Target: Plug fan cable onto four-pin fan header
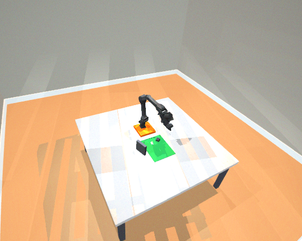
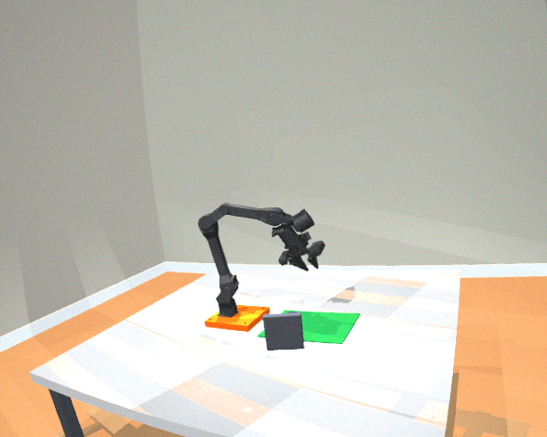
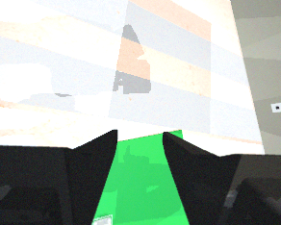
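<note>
The green board [image 1: 160, 150] [image 2: 332, 329] [image 3: 144, 192] lies flat on the table. The fan [image 1: 140, 147] [image 2: 284, 332], a dark square slab, stands upright at its edge. A small dark block [image 1: 157, 139] is at the board's back edge, and a thin dark cable runs from the fan's side towards it. A small white part [image 1: 152, 142] [image 3: 103, 220] sits on the board; its pins are too small to make out. My gripper [image 1: 169, 128] [image 2: 312, 269] [image 3: 140, 135] is open and empty, its fingers partly apart. It hangs well above the table, pointing down at a tilt, touching nothing.
The arm stands on an orange base plate [image 1: 143, 132] [image 2: 226, 325] behind the board. The white table's edge [image 1: 177, 195] [image 2: 123, 402] runs around them. The arm's shadow [image 1: 183, 141] [image 3: 132, 82] falls on the table beside the board.
</note>
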Controlling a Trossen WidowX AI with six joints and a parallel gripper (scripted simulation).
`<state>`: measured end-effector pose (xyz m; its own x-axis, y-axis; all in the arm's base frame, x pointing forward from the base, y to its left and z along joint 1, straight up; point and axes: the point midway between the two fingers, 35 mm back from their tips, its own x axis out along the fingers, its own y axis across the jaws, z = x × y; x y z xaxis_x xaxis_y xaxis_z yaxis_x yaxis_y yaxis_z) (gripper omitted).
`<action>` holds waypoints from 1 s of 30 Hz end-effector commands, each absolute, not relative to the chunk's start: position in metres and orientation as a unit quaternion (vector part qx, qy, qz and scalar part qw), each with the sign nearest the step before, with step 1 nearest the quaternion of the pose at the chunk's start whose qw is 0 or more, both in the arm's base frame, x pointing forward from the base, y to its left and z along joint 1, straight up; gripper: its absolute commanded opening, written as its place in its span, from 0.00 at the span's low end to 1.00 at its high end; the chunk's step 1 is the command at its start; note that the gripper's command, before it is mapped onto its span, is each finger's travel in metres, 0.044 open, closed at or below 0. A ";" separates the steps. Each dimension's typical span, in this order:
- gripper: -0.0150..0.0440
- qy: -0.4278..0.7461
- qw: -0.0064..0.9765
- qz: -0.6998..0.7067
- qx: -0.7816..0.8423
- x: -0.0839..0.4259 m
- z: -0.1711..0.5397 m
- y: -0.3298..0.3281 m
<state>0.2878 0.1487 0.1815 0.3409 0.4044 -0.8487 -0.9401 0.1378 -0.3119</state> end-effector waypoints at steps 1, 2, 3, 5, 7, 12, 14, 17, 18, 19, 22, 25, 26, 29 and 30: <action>0.61 0.308 0.390 0.599 -0.628 0.250 0.137 0.087; 0.61 0.305 0.362 0.611 -0.635 0.246 0.135 0.083; 0.61 0.300 0.333 0.623 -0.641 0.242 0.133 0.078; 0.61 0.296 0.313 0.631 -0.645 0.239 0.132 0.074; 0.61 0.296 0.313 0.631 -0.645 0.239 0.132 0.074; 0.61 0.296 0.313 0.631 -0.645 0.239 0.132 0.074; 0.61 0.296 0.313 0.631 -0.645 0.239 0.132 0.074; 0.61 0.296 0.313 0.631 -0.645 0.239 0.132 0.074; 0.61 0.296 0.313 0.631 -0.645 0.239 0.132 0.074; 0.61 0.296 0.313 0.631 -0.645 0.239 0.132 0.074; 0.61 0.296 0.313 0.631 -0.645 0.239 0.130 0.074; 0.61 0.296 0.313 0.631 -0.645 0.241 0.111 0.075; 0.61 0.296 0.313 0.631 -0.645 0.242 0.100 0.075; 0.61 0.296 0.313 0.631 -0.645 0.241 0.071 0.075; 0.61 0.297 0.313 0.631 -0.645 0.241 0.065 0.075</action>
